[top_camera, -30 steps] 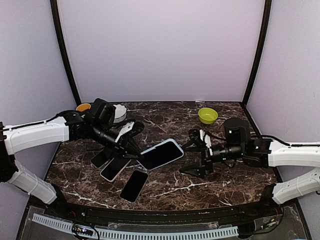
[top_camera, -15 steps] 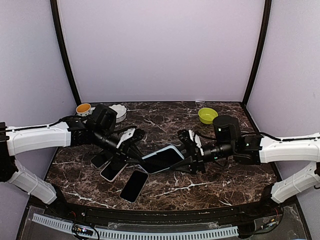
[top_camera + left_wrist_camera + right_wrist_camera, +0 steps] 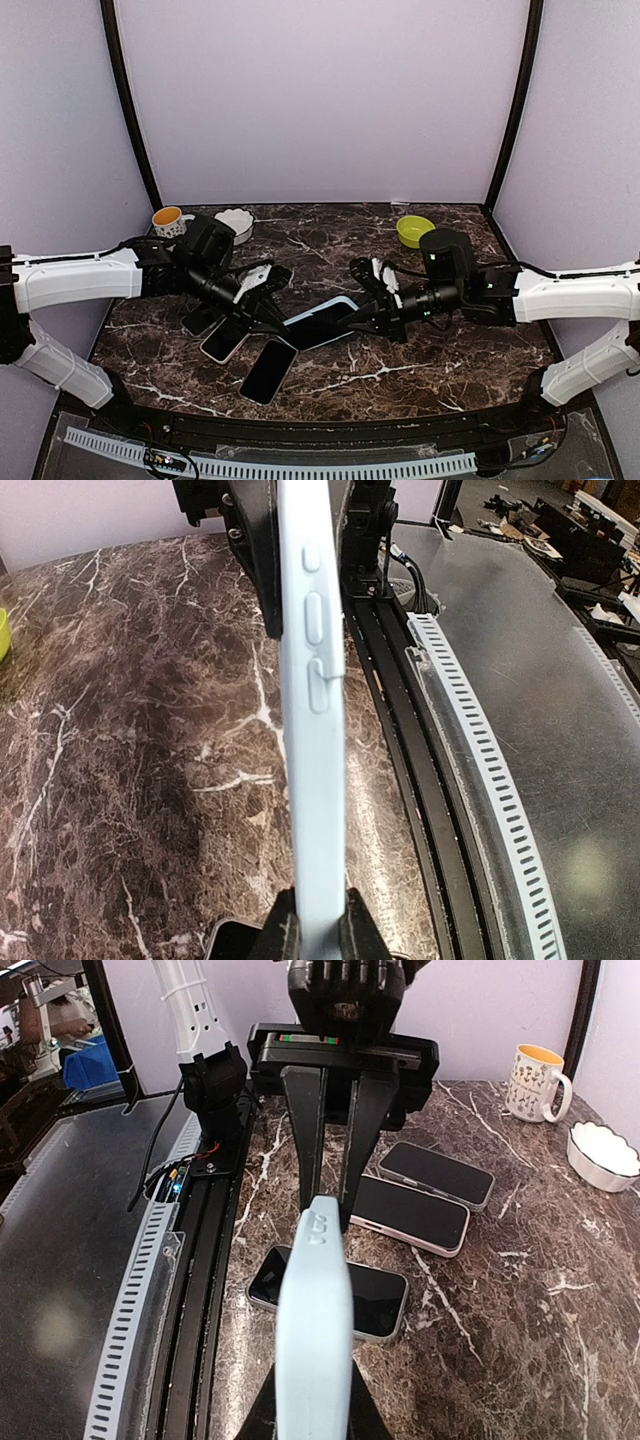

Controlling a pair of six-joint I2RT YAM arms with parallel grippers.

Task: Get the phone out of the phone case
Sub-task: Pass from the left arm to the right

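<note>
The phone in its light blue phone case (image 3: pixel 320 322) hangs well above the marble table between both arms, dark screen up. My left gripper (image 3: pixel 278 320) is shut on its left end. My right gripper (image 3: pixel 367 311) is shut on its right end. In the left wrist view the case (image 3: pixel 312 730) runs edge-on away from my gripper (image 3: pixel 312 925), side buttons showing, and its fingers clamp both faces. In the right wrist view the case (image 3: pixel 315 1330) is likewise edge-on in my gripper (image 3: pixel 312 1410). The phone sits fully inside the case.
Three other phones lie below and left of the held one: a black one (image 3: pixel 268 371), a pink-cased one (image 3: pixel 228 338) and a dark one (image 3: pixel 202 318). A mug (image 3: pixel 167 220) and a white bowl (image 3: pixel 238 222) stand at the back left, a green bowl (image 3: pixel 415 231) at the back right.
My right gripper moved left to the phone's right end and shut on it. My left gripper, still shut on the case, shifted slightly, tilting the phone flatter.
</note>
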